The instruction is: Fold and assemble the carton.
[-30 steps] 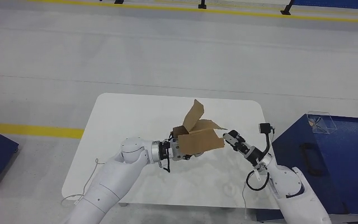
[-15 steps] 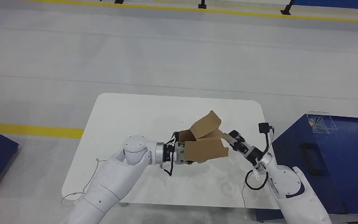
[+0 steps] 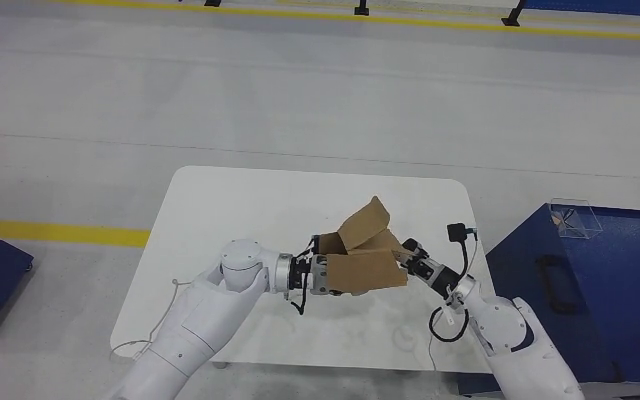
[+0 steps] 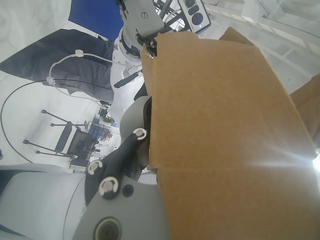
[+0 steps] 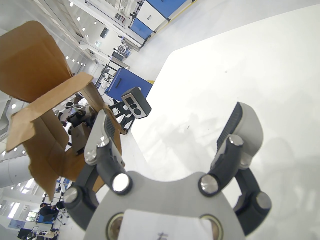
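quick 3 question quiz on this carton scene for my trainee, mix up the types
1. Where is the carton relative to the table? a) lying flat on it b) held above it c) under it
2. True or false: the right claw is open.
3. Fill in: the ___ claw grips the carton's end.

Key: 1 b. 2 true, with one finger touching a flap. 3 left claw.
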`<state>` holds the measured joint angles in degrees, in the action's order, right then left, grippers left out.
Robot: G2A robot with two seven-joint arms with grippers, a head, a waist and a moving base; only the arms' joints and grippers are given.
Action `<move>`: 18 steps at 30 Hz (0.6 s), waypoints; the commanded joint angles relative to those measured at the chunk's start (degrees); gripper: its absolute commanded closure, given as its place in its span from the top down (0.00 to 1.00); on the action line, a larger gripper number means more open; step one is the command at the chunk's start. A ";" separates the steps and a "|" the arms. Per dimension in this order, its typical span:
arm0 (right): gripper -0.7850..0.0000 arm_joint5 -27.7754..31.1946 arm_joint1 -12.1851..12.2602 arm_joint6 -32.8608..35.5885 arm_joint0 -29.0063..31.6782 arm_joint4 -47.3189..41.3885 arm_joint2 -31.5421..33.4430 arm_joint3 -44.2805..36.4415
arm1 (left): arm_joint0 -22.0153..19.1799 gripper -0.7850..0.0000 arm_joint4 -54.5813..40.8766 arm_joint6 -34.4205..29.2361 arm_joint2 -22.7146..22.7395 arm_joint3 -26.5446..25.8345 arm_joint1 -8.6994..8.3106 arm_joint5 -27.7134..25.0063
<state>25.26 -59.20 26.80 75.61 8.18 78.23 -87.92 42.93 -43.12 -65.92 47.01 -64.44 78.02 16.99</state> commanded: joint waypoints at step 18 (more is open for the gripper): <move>1.00 1.59 -0.30 -2.27 -0.03 -1.93 1.69 0.54 | 0.18 0.00 3.10 -0.61 0.10 -0.65 -0.09 -1.93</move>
<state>26.46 -59.59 24.59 75.28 6.74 79.08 -87.07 43.01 -40.14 -66.93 46.93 -65.02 77.98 14.98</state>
